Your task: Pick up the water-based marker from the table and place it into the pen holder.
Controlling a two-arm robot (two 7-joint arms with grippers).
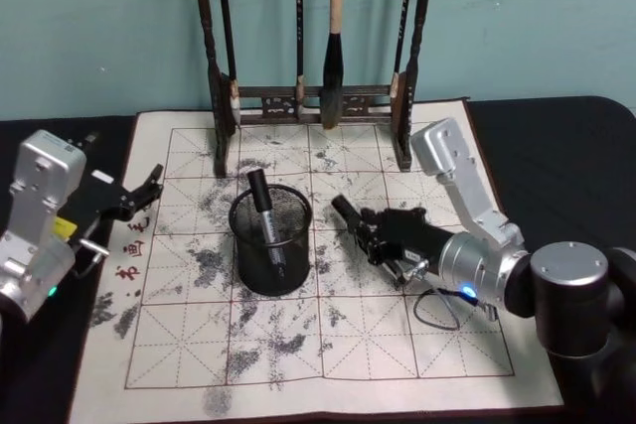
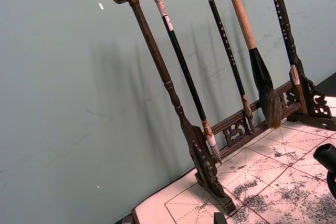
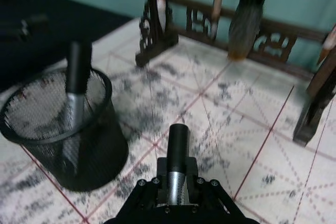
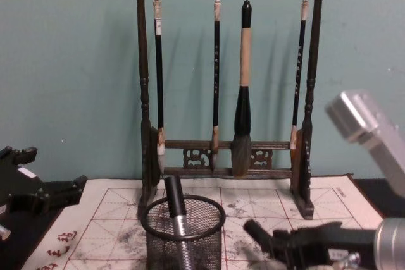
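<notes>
A black wire-mesh pen holder [image 1: 260, 273] [image 3: 92, 156] [image 4: 205, 245] stands mid-mat on the table [image 1: 566, 136]. One water-based marker [image 1: 263, 208] [image 3: 77, 74] [image 4: 173, 202], black-capped with a silver body, leans inside it. My right gripper [image 1: 371, 236] [image 3: 176, 191] [image 4: 286, 245] hovers low over the mat just right of the holder. It is shut on a second marker [image 1: 347, 213] [image 3: 178, 142] [image 4: 254, 229] whose black cap points toward the holder. My left gripper [image 1: 149, 186] [image 4: 63, 193] rests open at the mat's left edge, holding nothing.
A tall dark wooden brush rack [image 1: 313, 103] [image 2: 202, 153] [image 3: 157, 30] [image 4: 221, 156] with several hanging brushes stands at the back of the white red-grid mat [image 1: 397, 345]. A teal wall is behind it. Grey ink smudges cover the mat.
</notes>
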